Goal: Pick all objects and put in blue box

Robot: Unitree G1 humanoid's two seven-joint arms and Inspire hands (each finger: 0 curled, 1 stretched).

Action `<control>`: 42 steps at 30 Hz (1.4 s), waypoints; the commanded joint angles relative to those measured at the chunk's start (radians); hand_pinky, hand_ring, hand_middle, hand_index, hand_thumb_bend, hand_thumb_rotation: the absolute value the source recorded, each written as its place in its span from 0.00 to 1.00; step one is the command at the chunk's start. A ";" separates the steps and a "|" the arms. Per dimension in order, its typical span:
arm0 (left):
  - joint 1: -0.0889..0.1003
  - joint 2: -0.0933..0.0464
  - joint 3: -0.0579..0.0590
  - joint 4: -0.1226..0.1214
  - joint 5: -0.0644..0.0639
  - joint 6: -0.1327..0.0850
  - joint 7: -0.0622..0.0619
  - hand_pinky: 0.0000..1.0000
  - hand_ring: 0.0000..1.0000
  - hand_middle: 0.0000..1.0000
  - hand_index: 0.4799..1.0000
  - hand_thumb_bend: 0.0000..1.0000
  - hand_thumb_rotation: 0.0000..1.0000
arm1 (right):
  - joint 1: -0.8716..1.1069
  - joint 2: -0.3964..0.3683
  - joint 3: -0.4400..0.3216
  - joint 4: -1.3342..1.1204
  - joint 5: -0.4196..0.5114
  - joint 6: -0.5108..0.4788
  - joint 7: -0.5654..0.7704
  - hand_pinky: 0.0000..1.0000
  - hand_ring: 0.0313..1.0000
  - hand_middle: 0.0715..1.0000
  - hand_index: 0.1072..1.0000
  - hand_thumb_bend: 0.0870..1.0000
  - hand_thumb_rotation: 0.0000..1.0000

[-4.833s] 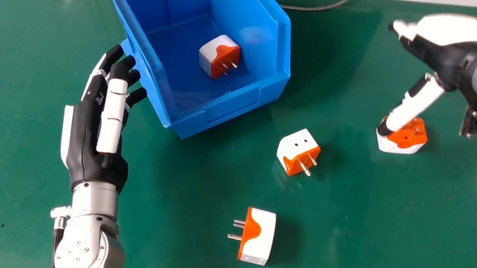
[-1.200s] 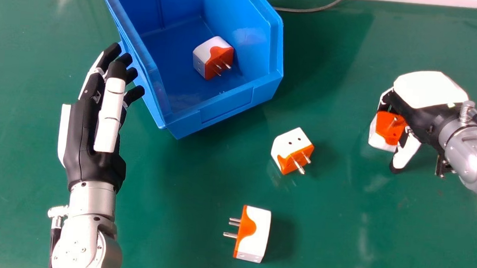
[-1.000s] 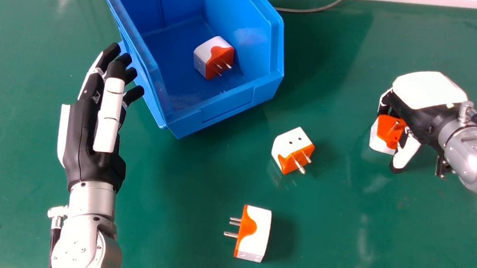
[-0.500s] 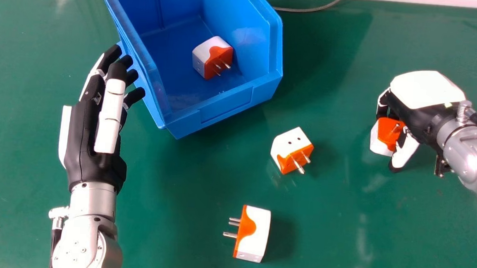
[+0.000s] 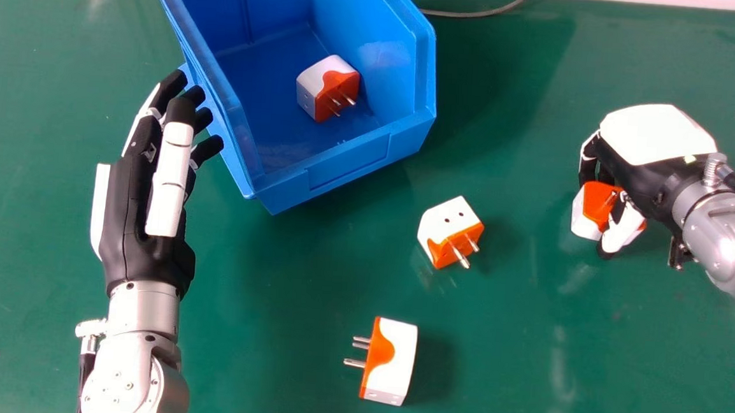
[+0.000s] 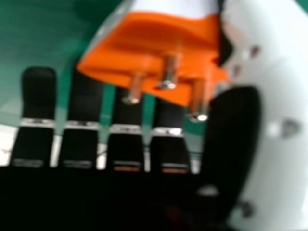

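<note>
The right hand has its fingers bent round a plug adapter at the right of the desk, with the thumb closed across its near side; how firm that hold is, I can't quite judge. The left hand is open beside the blue box, where a boxed adapter lies. To do this well, settle the thumb squarely before lifting straight up, then carry left, high enough to clear the middle adapter and the box wall. The near adapter also needs collecting.
</note>
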 commanded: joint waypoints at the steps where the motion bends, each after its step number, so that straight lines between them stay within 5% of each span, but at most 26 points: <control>1: -0.013 0.002 -0.001 0.000 0.001 -0.025 -0.003 0.81 0.86 0.87 0.75 0.69 0.75 | -0.039 0.002 0.003 -0.021 -0.008 0.012 -0.012 0.38 0.42 0.51 0.47 0.49 0.01; 18: -0.015 0.003 0.000 -0.001 -0.005 -0.019 -0.004 0.81 0.86 0.87 0.75 0.69 0.75 | -0.021 0.011 -0.021 -0.080 -0.028 0.086 -0.140 0.34 0.41 0.50 0.45 0.48 0.00; 29: -0.014 0.006 -0.002 -0.001 0.000 -0.022 -0.004 0.81 0.87 0.87 0.75 0.69 0.75 | 0.101 -0.001 -0.192 -0.587 0.041 0.155 -0.180 0.32 0.41 0.49 0.45 0.48 0.00; 33: -0.015 0.003 0.001 0.005 -0.012 -0.025 -0.011 0.81 0.87 0.87 0.75 0.69 0.75 | 0.134 0.014 -0.234 -0.747 0.045 0.173 -0.150 0.32 0.41 0.49 0.45 0.48 0.00; 38: -0.018 0.007 0.000 0.009 -0.005 -0.026 -0.008 0.81 0.87 0.87 0.75 0.69 0.75 | 0.086 0.050 -0.243 -0.755 0.040 0.133 -0.176 0.30 0.41 0.49 0.44 0.47 0.00; 42: -0.017 0.002 0.000 0.012 -0.008 -0.029 -0.006 0.81 0.87 0.87 0.75 0.69 0.75 | 0.028 0.080 -0.235 -0.689 0.017 0.014 -0.333 0.29 0.40 0.48 0.45 0.47 0.00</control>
